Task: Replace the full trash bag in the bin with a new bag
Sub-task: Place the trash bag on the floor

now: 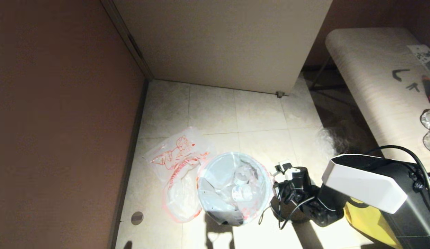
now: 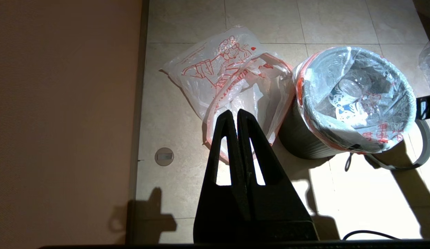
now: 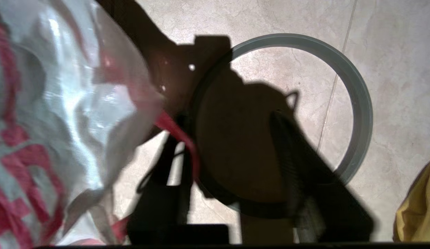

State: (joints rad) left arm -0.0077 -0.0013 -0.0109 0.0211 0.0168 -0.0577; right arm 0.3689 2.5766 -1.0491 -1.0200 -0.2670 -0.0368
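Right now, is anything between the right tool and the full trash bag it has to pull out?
Nothing visible is. The right tool is beside the full trash bag's folded-over edge at the bin; the grey ring lies off on the floor beneath the tool.

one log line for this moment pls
right gripper: open, low beside bin | full trash bag: in bin | new bag: on floor
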